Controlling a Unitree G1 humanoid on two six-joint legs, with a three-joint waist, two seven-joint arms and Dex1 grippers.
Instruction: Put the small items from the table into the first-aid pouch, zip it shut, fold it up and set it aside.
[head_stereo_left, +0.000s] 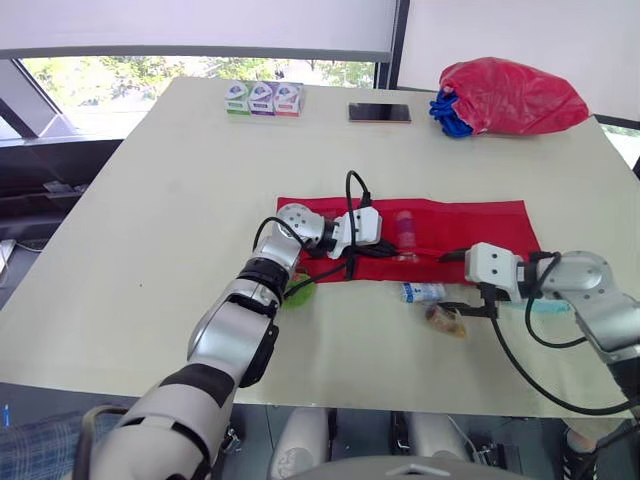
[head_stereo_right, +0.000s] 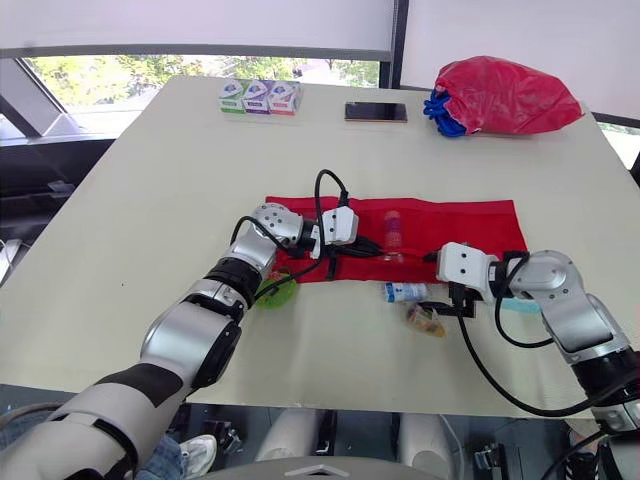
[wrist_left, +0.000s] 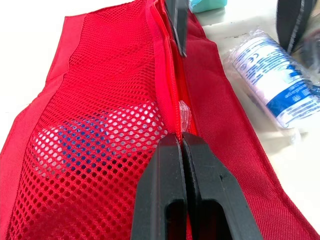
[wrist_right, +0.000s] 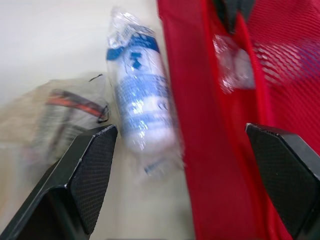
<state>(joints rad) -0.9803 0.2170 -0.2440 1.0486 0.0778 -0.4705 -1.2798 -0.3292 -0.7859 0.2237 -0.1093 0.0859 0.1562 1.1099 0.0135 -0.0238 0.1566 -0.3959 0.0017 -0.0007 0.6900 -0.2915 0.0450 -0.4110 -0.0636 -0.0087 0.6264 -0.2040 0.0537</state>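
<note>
My left fingers (wrist_left: 165, 200) pinch the first-aid pouch (head_stereo_left: 470, 225) edge; I'd close my spread right fingers (wrist_right: 92, 170) softly around the bandage roll (wrist_right: 140, 95) at the pouch's 6 o'clock.

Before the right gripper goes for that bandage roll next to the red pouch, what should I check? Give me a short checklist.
1. Open right gripper: ok, its fingers are spread wide.
2. The bandage roll within its span: ok, it lies near one finger, beside the red pouch.
3. Hold by the left gripper: ok, it is shut on the pouch's zip edge.
4. Zip opening wide enough for the roll: cannot tell.
5. Neighbours out of the way: not ok, a wrapped packet lies close beside the roll.
6. Everything else packed: not ok, a green item lies outside too, by the left arm.
</note>
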